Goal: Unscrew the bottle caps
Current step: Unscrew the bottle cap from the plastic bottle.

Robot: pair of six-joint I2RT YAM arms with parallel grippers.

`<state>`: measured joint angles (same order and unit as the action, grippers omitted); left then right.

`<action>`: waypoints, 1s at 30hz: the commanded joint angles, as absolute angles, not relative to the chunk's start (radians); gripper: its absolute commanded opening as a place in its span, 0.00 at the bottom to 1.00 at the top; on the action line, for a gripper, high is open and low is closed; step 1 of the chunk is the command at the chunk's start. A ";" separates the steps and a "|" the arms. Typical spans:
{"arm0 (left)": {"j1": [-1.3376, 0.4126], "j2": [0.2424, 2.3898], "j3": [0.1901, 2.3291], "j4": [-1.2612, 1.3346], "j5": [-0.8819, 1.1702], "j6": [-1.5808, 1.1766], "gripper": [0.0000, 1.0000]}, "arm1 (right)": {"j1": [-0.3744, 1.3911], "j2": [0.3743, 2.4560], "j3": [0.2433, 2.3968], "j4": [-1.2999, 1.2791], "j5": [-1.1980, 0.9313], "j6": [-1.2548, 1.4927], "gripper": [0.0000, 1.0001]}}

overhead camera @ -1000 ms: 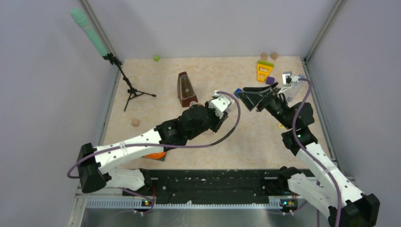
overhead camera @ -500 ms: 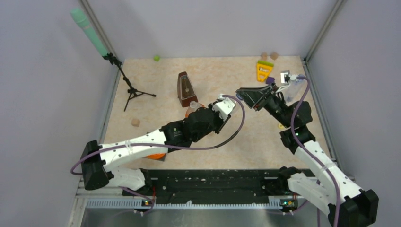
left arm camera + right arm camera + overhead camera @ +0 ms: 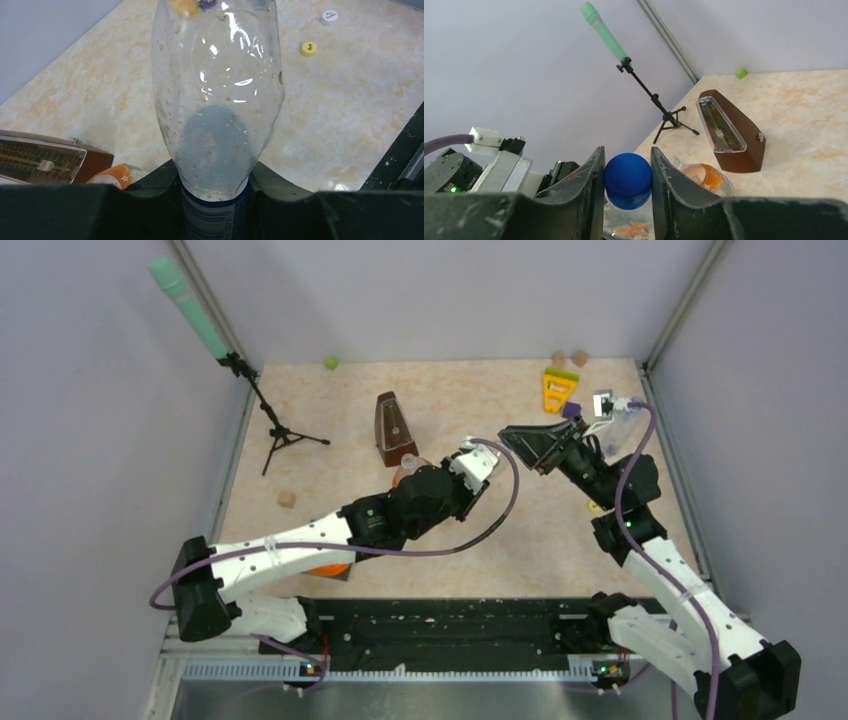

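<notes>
The marbled beige table (image 3: 450,390) carries a brown metronome (image 3: 394,428), a yellow cap (image 3: 309,48) and a white cap (image 3: 328,17).

R gripper (image 3: 627,159): jaws wide apart 1 s ago, now closed onto small round blue plastic screw cap (image 3: 628,182), both fingers against its sides. L arm (image 3: 300,540) barely moved. Squat orange-tinted clear plastic bottle (image 3: 405,473), mostly hidden behind L arm before, now shows more just beside brown metronome (image 3: 393,430)

Soft, even light, faint shadows; glare flecks the bottle (image 3: 220,90); foreground slightly blurred.
</notes>
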<state>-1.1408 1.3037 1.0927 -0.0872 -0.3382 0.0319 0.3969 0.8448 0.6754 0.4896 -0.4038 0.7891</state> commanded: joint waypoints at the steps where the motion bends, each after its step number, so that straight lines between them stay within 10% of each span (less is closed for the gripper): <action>1: -1.146 1.301 1.133 -0.044 -0.333 0.041 0.00 | 0.400 0.837 0.701 0.511 -0.389 0.781 0.22; 5: -1.128 1.278 1.111 -0.029 -0.241 0.016 0.00 | 0.399 0.841 0.689 0.561 -0.424 0.790 0.00; 19: -0.681 1.270 1.081 0.260 1.221 -0.283 0.00 | 0.377 0.875 0.729 0.942 -0.964 0.840 0.00; 30: -0.648 1.338 1.020 0.834 1.321 -0.737 0.00 | 0.376 0.892 0.764 1.060 -1.051 0.939 0.01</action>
